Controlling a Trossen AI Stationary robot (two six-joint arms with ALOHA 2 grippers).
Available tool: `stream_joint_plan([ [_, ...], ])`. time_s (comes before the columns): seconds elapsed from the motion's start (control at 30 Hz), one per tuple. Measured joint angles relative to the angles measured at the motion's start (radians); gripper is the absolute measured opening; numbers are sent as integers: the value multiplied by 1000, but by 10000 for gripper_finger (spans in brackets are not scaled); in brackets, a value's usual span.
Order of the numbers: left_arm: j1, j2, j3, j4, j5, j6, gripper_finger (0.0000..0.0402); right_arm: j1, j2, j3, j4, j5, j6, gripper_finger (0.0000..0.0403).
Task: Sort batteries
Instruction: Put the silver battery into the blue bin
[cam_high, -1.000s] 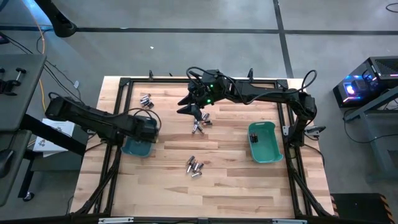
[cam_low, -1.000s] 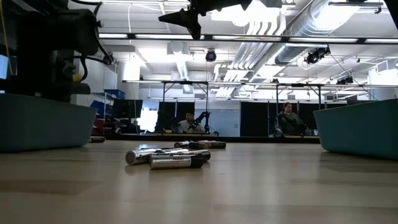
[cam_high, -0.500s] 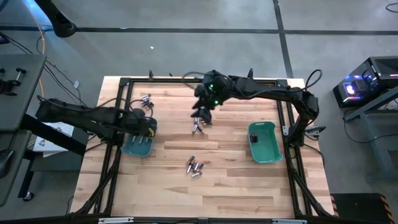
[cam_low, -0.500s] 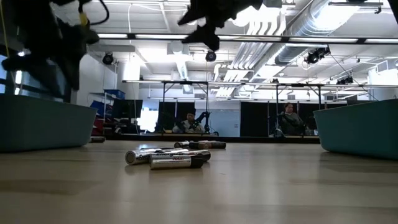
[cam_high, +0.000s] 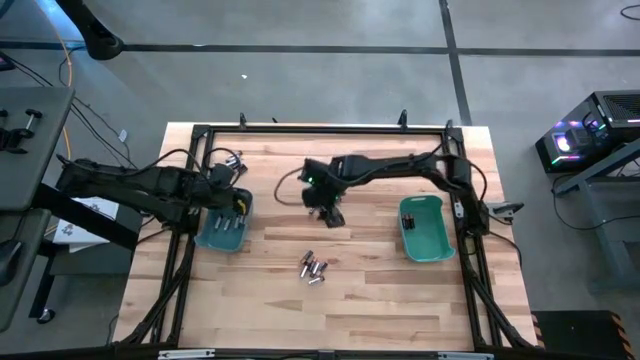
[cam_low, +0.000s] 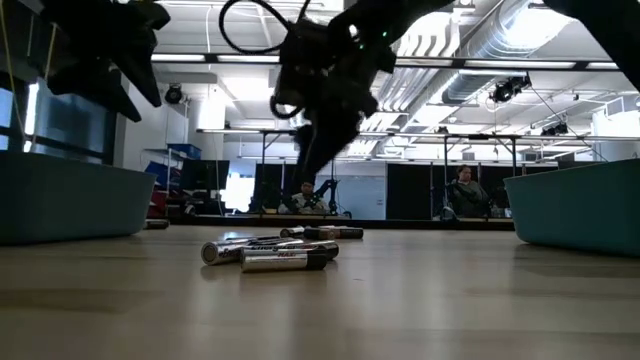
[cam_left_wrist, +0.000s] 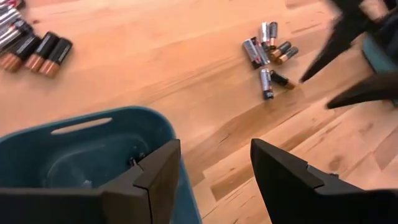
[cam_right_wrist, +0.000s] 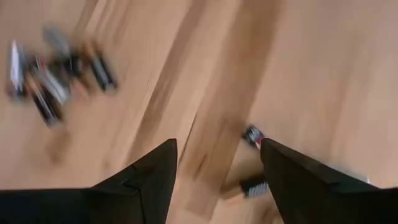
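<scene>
Small cylindrical batteries lie on the wooden table in three clusters: far left (cam_high: 232, 160), middle (cam_left_wrist: 268, 55) and near (cam_high: 313, 267); the near cluster also shows in the low view (cam_low: 270, 255). My right gripper (cam_high: 328, 212) hangs open, low over the middle cluster, touching nothing; its wrist view shows blurred batteries (cam_right_wrist: 254, 135) between and beyond the fingers. My left gripper (cam_high: 236, 197) is open above the left teal bin (cam_high: 222, 232), whose rim (cam_left_wrist: 81, 119) lies just past the fingers. A few batteries lie in the right teal bin (cam_high: 425, 230).
A black metal frame (cam_high: 300, 128) runs around the table's edges. Bare wood lies between the bins and along the near side. People sit at benches in the room beyond the far edge (cam_low: 462, 190).
My right gripper has swung from the far side toward the near edge and dropped low over the middle cluster of batteries. My left gripper has risen above the left bin and shifted slightly toward the far edge. The batteries on the table have stayed in place.
</scene>
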Motion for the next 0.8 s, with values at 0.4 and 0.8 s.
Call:
stream_joint_plan([
  [0.4,0,0,0,20,0,27,186,29,123,0,67,208,-212,224],
  [0.8,0,0,0,20,4,39,186,-20,117,68,44,201,-246,224],
])
